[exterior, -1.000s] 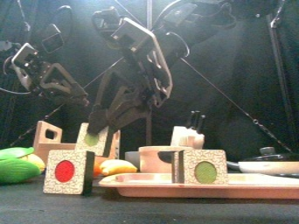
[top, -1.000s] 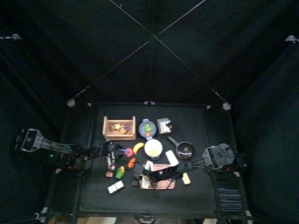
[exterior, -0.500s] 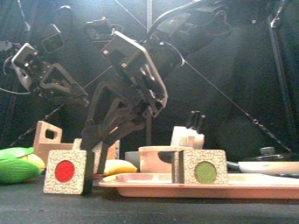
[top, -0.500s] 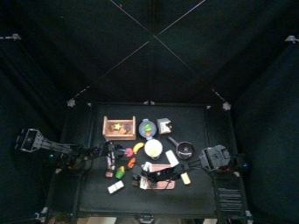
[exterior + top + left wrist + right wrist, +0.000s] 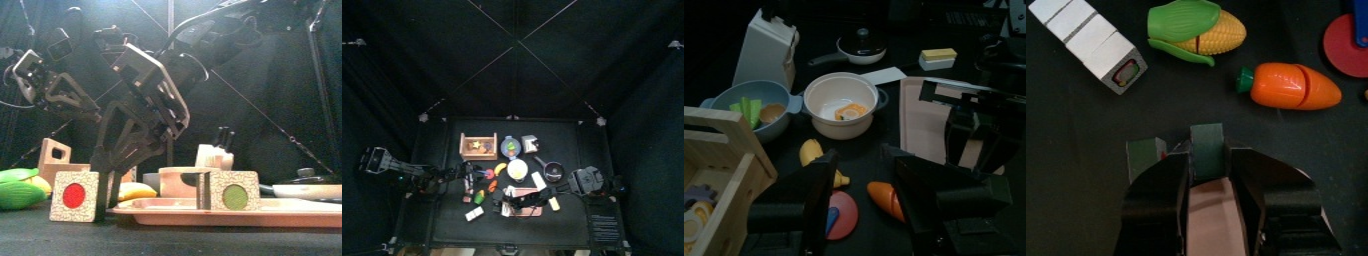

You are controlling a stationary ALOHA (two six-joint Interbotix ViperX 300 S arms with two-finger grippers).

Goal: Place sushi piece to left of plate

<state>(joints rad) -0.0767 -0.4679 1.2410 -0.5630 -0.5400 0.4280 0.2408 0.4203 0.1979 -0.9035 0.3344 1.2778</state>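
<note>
Two jaws of the right gripper (image 5: 1207,165) stand narrow, pinching the green-edged sushi piece (image 5: 1207,145) just left of the pink tray (image 5: 267,208). The white pot (image 5: 517,170) lies mid-table, behind the tray. The left gripper (image 5: 869,185) hangs wide and holds nothing. A red-dotted sushi block (image 5: 76,195) bears no writing. Black table (image 5: 1080,120), black curtains (image 5: 513,60).

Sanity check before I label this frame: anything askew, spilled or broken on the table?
Nothing stands out. The red-centred sushi piece stands squarely on the table and the green-centred sushi piece on the pink tray. The corn and carrot lie loose but intact.
</note>
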